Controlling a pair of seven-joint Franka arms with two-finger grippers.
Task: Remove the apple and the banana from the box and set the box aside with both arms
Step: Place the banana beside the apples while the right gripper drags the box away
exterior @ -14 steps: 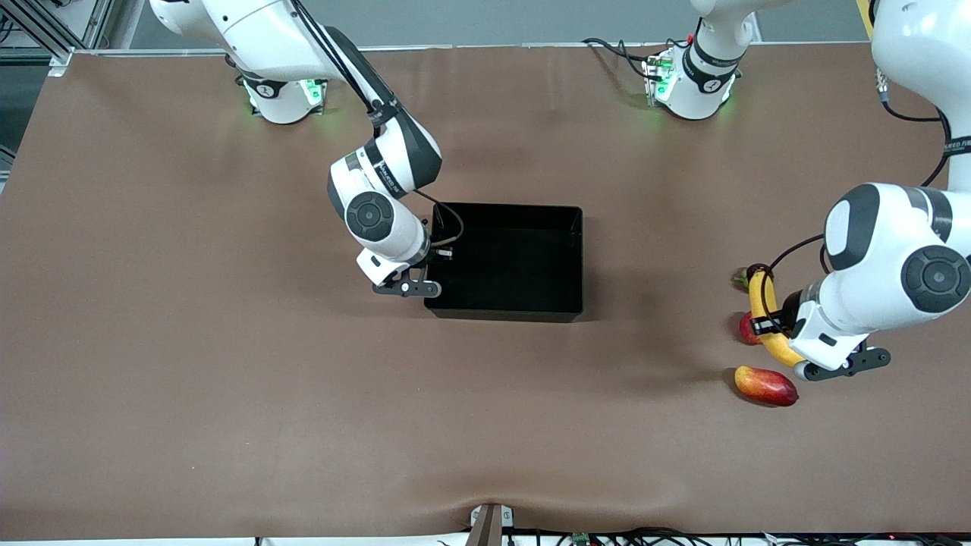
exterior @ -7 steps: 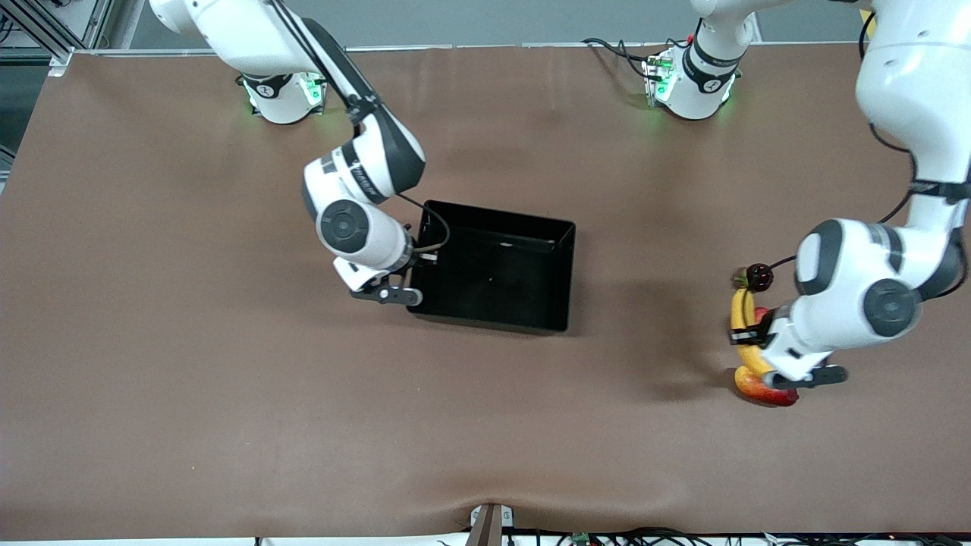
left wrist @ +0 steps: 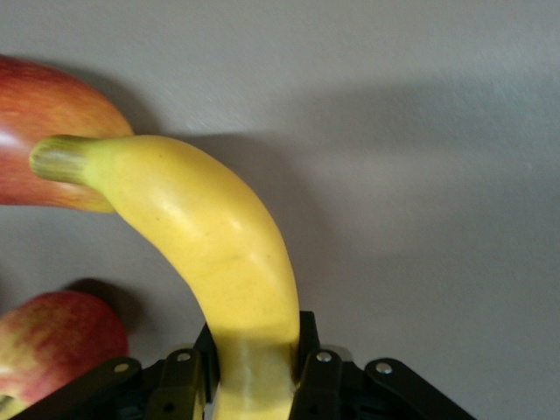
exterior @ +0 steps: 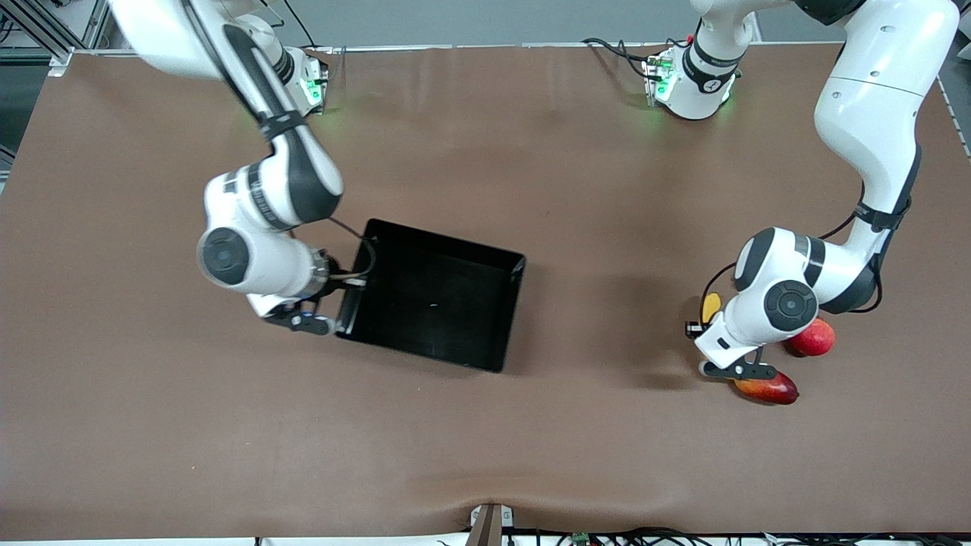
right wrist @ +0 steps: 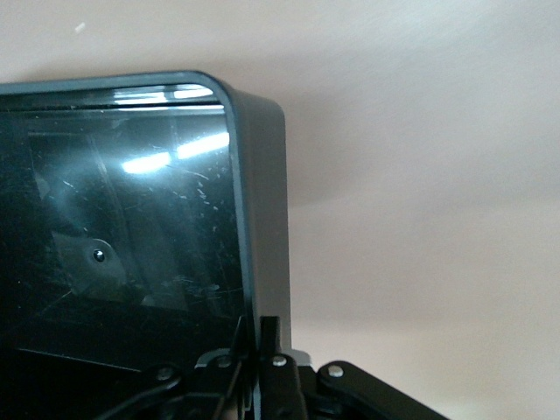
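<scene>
My right gripper (exterior: 343, 300) is shut on the end wall of the black box (exterior: 432, 303), at the end toward the right arm; the box sits askew. In the right wrist view my fingers (right wrist: 271, 337) pinch that wall (right wrist: 262, 219). My left gripper (exterior: 702, 328) is shut on the yellow banana (exterior: 711, 307), which is mostly hidden under the wrist there. In the left wrist view the banana (left wrist: 219, 254) juts out from the gripper (left wrist: 254, 367) above the table. The red-and-yellow apple (exterior: 812, 338) lies hidden under the left arm's wrist but shows in the left wrist view (left wrist: 52, 337).
A red-orange mango (exterior: 766, 388) lies on the brown table just nearer the front camera than my left gripper; it shows by the banana's stem in the left wrist view (left wrist: 44, 131). The pomegranate lies beside the left arm's wrist.
My right gripper has pulled the box toward the right arm's end and nearer the front camera, turning it. My left gripper has moved with the banana toward the box, uncovering the pomegranate.
</scene>
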